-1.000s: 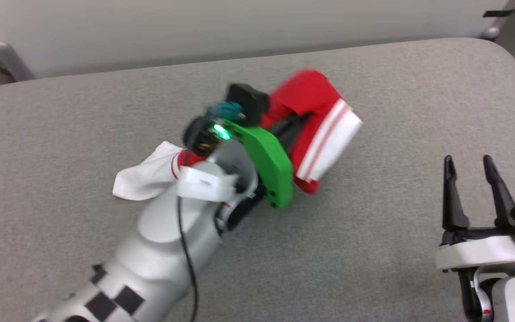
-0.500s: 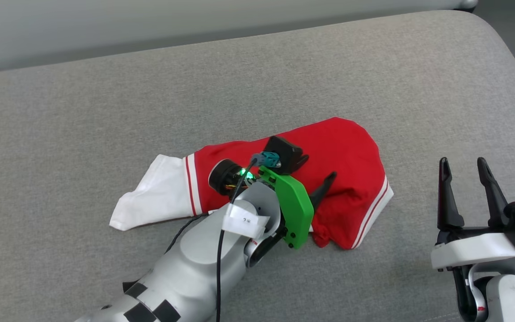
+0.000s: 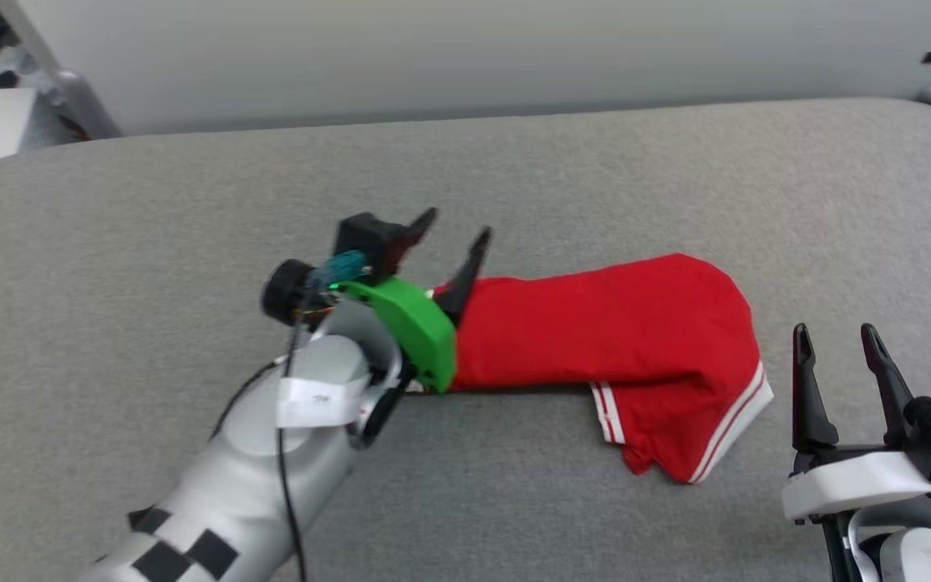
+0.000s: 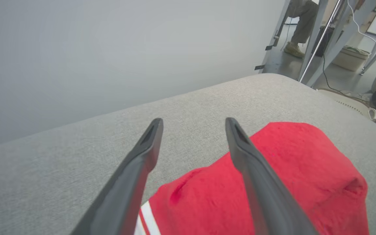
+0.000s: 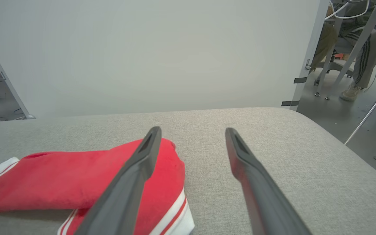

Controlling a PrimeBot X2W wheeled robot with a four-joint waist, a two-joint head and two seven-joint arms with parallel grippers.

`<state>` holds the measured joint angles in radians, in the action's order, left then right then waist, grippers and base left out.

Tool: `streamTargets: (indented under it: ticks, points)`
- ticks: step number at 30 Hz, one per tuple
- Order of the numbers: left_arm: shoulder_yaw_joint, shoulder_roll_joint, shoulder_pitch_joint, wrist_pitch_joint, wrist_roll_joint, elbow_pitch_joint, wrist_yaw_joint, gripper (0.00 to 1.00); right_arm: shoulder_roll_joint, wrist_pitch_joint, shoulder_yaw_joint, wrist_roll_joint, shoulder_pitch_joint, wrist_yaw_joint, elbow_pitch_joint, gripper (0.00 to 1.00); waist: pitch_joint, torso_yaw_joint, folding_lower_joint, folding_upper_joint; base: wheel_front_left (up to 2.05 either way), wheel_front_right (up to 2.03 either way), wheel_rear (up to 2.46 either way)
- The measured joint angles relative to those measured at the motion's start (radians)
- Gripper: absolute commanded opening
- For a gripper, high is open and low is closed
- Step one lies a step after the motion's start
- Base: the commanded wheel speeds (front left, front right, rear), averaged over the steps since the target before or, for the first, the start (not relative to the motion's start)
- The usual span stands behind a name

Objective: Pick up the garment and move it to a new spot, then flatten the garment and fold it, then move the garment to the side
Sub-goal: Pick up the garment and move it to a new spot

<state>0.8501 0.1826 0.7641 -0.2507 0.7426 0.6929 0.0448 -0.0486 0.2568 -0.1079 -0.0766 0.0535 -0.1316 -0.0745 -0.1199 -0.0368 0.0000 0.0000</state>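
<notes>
A plain pale wall [image 3: 433,56] is seen behind everything. In front of it is a big grey table [image 3: 595,162] with a soft cloth top and round corners.

A soft red shirt [image 3: 611,331] with white and red striped edges is laid on the table, a little to the right of the middle. It is bunched into a long, fat shape that runs from left to right. Its right end is folded down toward the near side, and the stripes are seen there.

A silver-grey arm [image 3: 255,453] with black squares on it is stretched in from the lower left. A green plastic plate [image 3: 417,323] is fixed at its wrist. The left gripper [image 3: 457,225], with two long dark fingers, is held at the left end of the shirt. Its jaws are spread wide and nothing is pinched between them. In the left wrist view, one finger is seen over the red cloth and the other over bare grey table. Whether the cloth is touched cannot be told.

The right gripper [image 3: 835,331], with a white base, is seen at the lower right, fingers pointed up. Its jaws are spread wide too, and nothing is held. It is near the shirt's striped end but apart from it.

Past the table's far right corner, in the right wrist view, a person's pale shoe [image 5: 349,93] is seen on the floor.
</notes>
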Motion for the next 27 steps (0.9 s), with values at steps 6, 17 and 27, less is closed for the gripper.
streamTargets:
  ticks: [6,17,27]
  points:
    - [-0.169,0.110,-0.154,-0.005,-0.081,-0.226,-0.052,1.00,0.000,0.000,-0.013,0.004,-0.032,0.000,0.001,1.00,0.043,0.066,0.0000,0.0000,0.00,0.00,0.00]
    - [-0.480,0.092,-0.548,-0.005,-0.301,-0.576,-0.071,1.00,0.000,0.000,-0.013,0.003,-0.067,0.000,0.003,1.00,0.095,0.120,0.0000,0.0000,0.00,0.00,0.00]
    - [-0.626,-0.010,-0.672,-0.005,-0.456,-0.646,0.025,1.00,0.000,0.000,-0.012,0.001,-0.074,0.000,0.001,1.00,0.089,0.118,0.0000,0.0000,0.00,0.00,0.00]
